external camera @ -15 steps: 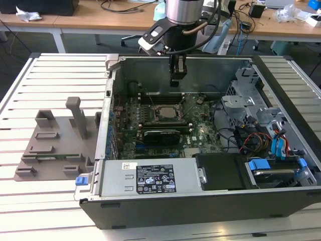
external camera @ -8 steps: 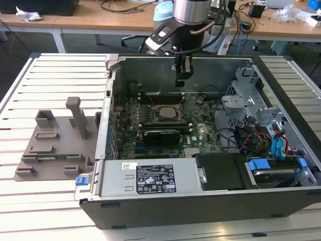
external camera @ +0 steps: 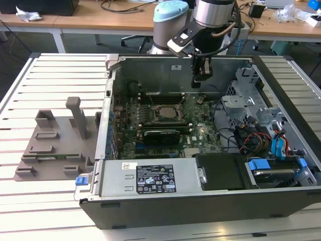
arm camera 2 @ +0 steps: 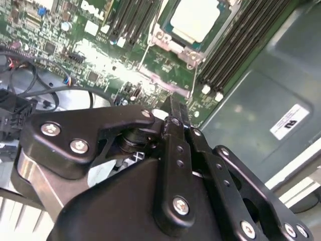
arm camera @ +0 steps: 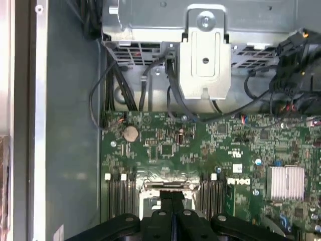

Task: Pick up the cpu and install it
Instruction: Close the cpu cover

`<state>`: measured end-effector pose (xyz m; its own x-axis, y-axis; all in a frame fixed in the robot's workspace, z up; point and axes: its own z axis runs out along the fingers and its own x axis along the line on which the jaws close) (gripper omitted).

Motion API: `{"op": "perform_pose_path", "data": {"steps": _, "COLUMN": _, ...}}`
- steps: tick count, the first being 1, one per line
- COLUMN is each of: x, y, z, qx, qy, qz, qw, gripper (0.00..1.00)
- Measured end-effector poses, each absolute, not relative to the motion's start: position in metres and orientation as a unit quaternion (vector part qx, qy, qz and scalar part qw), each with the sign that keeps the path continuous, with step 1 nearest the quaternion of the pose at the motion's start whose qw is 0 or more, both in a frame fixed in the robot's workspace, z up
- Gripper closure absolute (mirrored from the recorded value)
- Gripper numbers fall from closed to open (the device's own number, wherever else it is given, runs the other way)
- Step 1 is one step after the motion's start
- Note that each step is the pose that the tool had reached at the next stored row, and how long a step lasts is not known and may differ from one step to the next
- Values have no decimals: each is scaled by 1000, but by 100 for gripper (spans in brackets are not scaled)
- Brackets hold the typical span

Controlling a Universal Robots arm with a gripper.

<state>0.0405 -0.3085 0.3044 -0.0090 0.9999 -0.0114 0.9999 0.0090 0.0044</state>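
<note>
One cpu (arm camera 2: 195, 19), seemingly seated, fills the socket (arm camera 2: 164, 41).

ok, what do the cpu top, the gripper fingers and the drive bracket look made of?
The cpu: pale, matte silvery top, likely a plated metal lid.
The gripper fingers: matte black with bright screws, probably anodised metal, possibly plastic.
The drive bracket: looks like bare sheet steel, going by the grey sheen, folded edges and rivets.

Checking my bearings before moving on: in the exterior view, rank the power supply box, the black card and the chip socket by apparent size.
Largest: power supply box.
Then: black card and chip socket, too alike to rank.
</note>
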Motion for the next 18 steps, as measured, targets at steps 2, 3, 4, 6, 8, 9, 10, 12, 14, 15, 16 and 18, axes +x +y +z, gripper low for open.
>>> {"op": "perform_pose_path", "data": {"steps": 2, "x": 46, "y": -308, "z": 298, "qx": 704, "qy": 710, "qz": -3, "qw": 6, "gripper": 89}}
{"op": "perform_pose_path", "data": {"steps": 3, "x": 47, "y": -308, "z": 295, "qx": 704, "qy": 710, "qz": -3, "qw": 6, "gripper": 89}}
{"op": "perform_pose_path", "data": {"steps": 4, "x": 49, "y": -308, "z": 293, "qx": 704, "qy": 710, "qz": -3, "qw": 6, "gripper": 89}}
{"op": "perform_pose_path", "data": {"steps": 6, "x": 52, "y": -308, "z": 288, "qx": 704, "qy": 710, "qz": -3, "qw": 6, "gripper": 89}}
{"op": "perform_pose_path", "data": {"steps": 8, "x": 55, "y": -308, "z": 283, "qx": 704, "qy": 710, "qz": -3, "qw": 5, "gripper": 89}}
{"op": "perform_pose_path", "data": {"steps": 9, "x": 56, "y": -308, "z": 281, "qx": 704, "qy": 710, "qz": -3, "qw": 5, "gripper": 89}}
{"op": "perform_pose_path", "data": {"steps": 10, "x": 56, "y": -308, "z": 277, "qx": 704, "qy": 710, "qz": -3, "qw": 5, "gripper": 89}}
{"op": "perform_pose_path", "data": {"steps": 12, "x": 56, "y": -308, "z": 272, "qx": 704, "qy": 710, "qz": -3, "qw": 5, "gripper": 89}}
{"op": "perform_pose_path", "data": {"steps": 14, "x": 56, "y": -308, "z": 267, "qx": 704, "qy": 710, "qz": -3, "qw": 5, "gripper": 89}}
{"op": "perform_pose_path", "data": {"steps": 15, "x": 56, "y": -308, "z": 265, "qx": 704, "qy": 710, "qz": -3, "qw": 5, "gripper": 89}}
{"op": "perform_pose_path", "data": {"steps": 16, "x": 56, "y": -308, "z": 263, "qx": 704, "qy": 710, "qz": -3, "qw": 5, "gripper": 89}}
{"op": "perform_pose_path", "data": {"steps": 18, "x": 56, "y": -308, "z": 258, "qx": 704, "qy": 710, "qz": -3, "qw": 5, "gripper": 89}}
